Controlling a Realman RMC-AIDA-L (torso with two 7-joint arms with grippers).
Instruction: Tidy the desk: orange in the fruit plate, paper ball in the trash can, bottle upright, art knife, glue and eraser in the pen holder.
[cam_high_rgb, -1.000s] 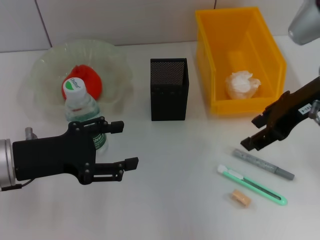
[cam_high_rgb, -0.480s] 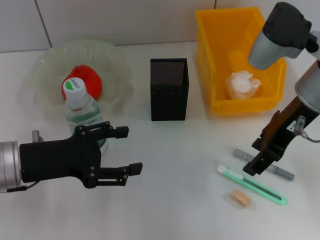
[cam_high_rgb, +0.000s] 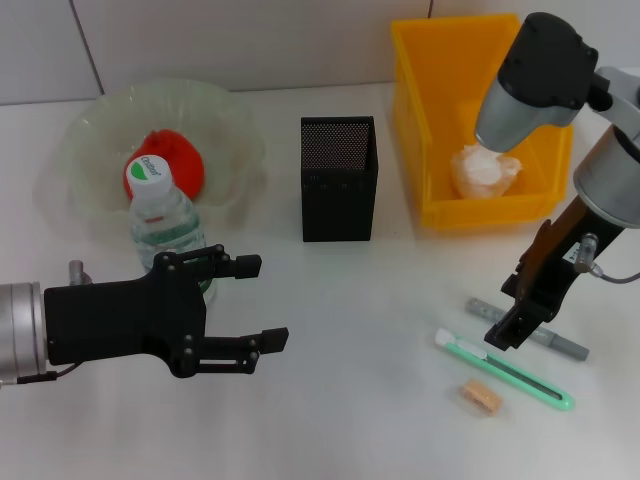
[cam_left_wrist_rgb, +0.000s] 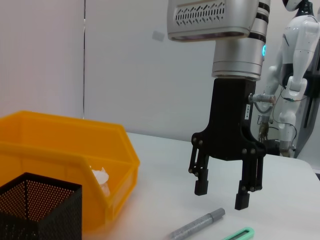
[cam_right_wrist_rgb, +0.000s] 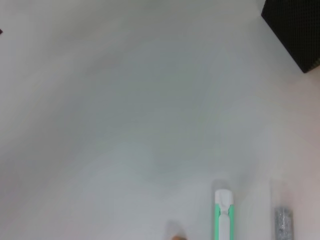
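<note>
Nearest on the counter: eraser, then green art knife, then grey glue stick, all lying flat, close together but apart. Right gripper hangs just above the glue's end, jaws parted, holding nothing. Left gripper hovers low at left, jaws wide, empty, bottle upright just behind it. Farther: pen holder mid-counter, orange in fruit plate, paper ball in yellow trash can.
</note>
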